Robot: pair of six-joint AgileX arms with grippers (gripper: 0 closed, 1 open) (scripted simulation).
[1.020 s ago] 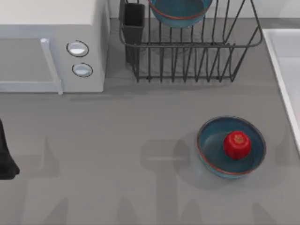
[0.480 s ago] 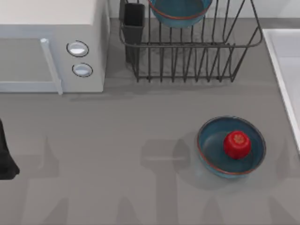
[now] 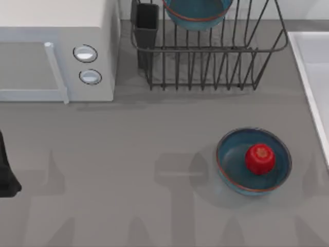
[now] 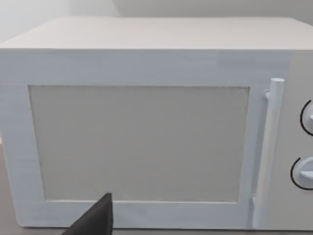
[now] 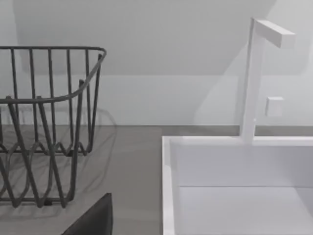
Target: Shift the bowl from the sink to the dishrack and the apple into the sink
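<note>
A deep-blue bowl [image 3: 197, 13] with a rust-red rim rests in the dark wire dishrack [image 3: 211, 51] at the back. A second bowl [image 3: 253, 160] just like it stands on the table at the right, holding the red apple [image 3: 260, 158]. The pale sink [image 3: 310, 67] runs along the table's right edge; the part of its basin [image 5: 239, 205] in the right wrist view holds nothing. My left arm [image 3: 6, 170] is parked at the left edge, its gripper [image 4: 95, 220] facing the microwave. My right gripper [image 5: 95, 218] faces the gap between the dishrack [image 5: 49, 112] and the sink.
A white microwave [image 3: 51, 51] with two knobs fills the back left, its door [image 4: 142, 142] closed. A black utensil cup [image 3: 146, 25] sits at the rack's left end. A white faucet [image 5: 254, 78] rises behind the sink. Bare grey table lies in the middle.
</note>
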